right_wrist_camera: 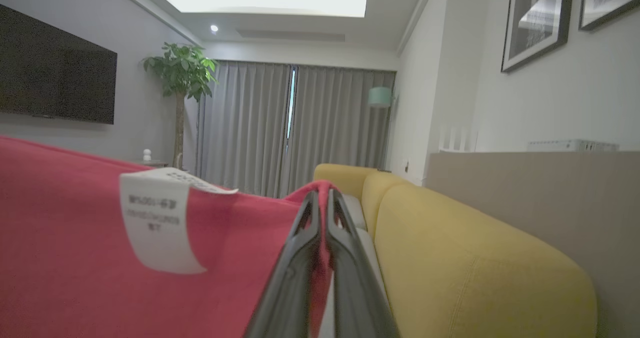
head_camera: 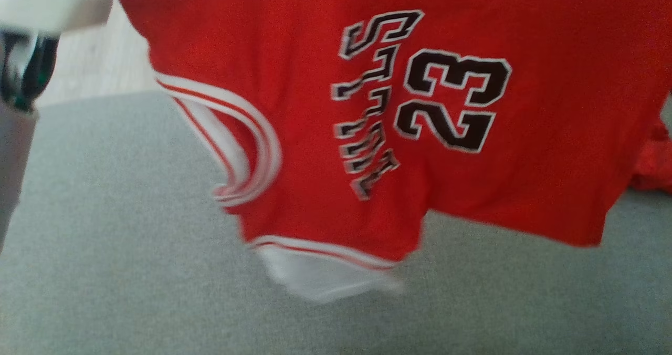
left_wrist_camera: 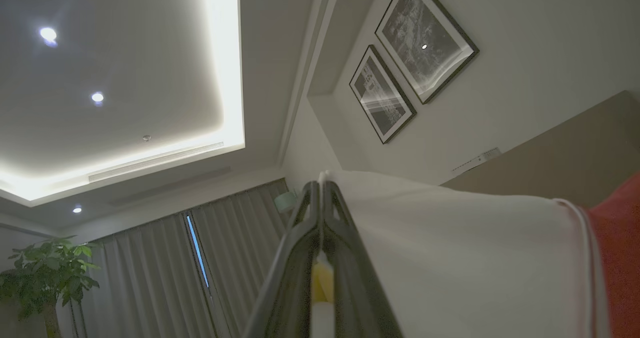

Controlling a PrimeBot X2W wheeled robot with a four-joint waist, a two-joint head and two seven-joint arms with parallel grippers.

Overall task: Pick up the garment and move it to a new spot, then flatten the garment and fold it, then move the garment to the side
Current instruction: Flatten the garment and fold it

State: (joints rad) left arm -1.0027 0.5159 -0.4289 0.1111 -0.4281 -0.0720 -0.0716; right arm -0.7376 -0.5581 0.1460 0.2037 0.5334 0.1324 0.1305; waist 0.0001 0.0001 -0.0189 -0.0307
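Pincers held the red shirt [head_camera: 551,160] stretched between them, left pincer [left_wrist_camera: 320,185] pinching its white edge [left_wrist_camera: 450,238], right pincer [right_wrist_camera: 322,198] pinching red cloth, so both should move together, evenly.

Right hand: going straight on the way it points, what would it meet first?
Past the red jersey it pinches, the right hand points at the yellow sofa's far armrest, likely first; if it clears that, the grey curtains. Depth is unclear.
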